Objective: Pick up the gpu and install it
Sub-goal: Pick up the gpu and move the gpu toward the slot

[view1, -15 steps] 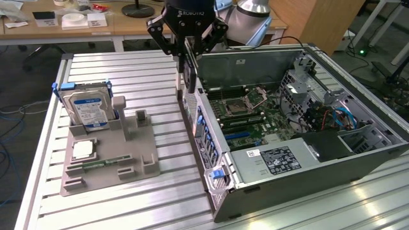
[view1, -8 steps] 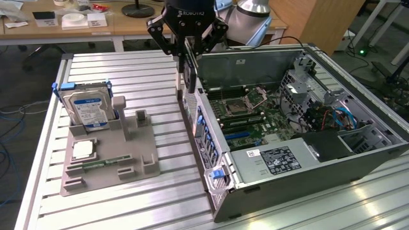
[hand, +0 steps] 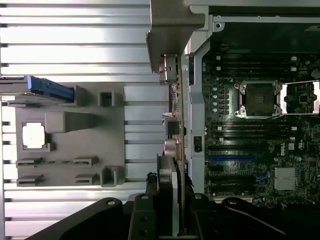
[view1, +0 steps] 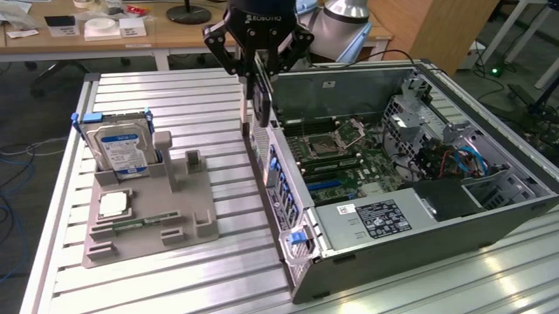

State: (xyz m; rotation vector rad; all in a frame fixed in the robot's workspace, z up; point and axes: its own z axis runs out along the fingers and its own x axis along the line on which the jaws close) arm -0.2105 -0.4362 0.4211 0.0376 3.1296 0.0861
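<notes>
Case wall (view1: pixel 277 190) stands under the gripper (view1: pixel 262 69) (open motherboard (view1: pixel 341 157) beside).

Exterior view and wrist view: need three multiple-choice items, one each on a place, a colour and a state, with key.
1. Where is the thin dark GPU card?
A) on the floor
B) in the black gripper, by the case's rear wall
C) seated in a slot

2. What colour are the side rails on the silver hard drive?
A) red
B) blue
C) yellow

3. What state is the dark metal computer case in?
A) closed
B) standing upright
C) lying open, green motherboard exposed

Key:
1 B, the gripper clamps the card edge-on beside that wall.
2 B, blue strips flank the drive.
3 C, the board shows from above.
</notes>
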